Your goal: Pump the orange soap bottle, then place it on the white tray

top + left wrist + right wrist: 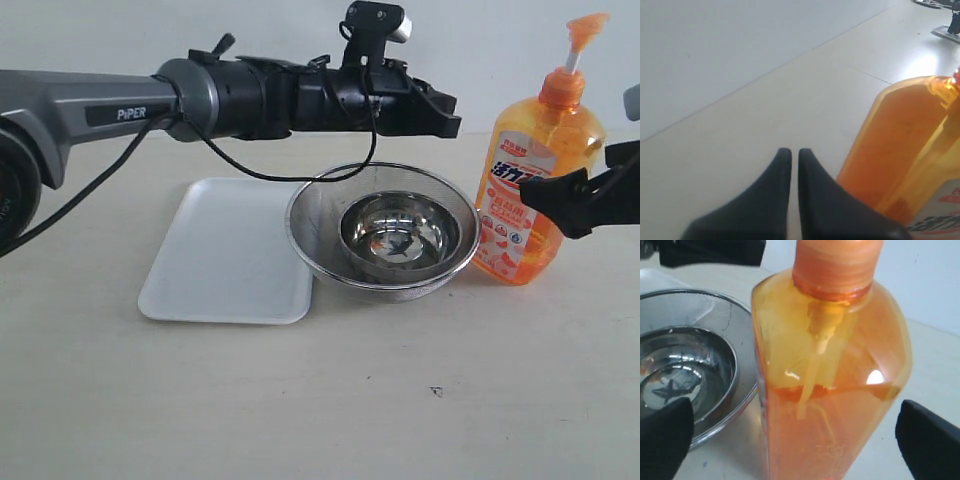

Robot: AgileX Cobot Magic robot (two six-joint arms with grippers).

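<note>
Bottle: the orange soap bottle (pixel 540 190) is standing upright just beside the mesh strainer (pixel 330 215), well apart from the white tray (pixel 225 250).
Right gripper (pixel 797 440): fingers are straddling the bottle, spread wide and touching nothing.
Left gripper (pixel 790 156): fingers are sitting almost together, empty.
Progress: placing is not yet done; whether it has been pumped cannot be told.
Writing: the left arm (pixel 100 112) is showing "PiPER"; the bottle label's blue characters are only partly readable.

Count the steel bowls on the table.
2. A mesh strainer bowl sits between the white tray and the orange soap bottle; a small shiny steel bowl rests inside it. None appears hidden.
</note>
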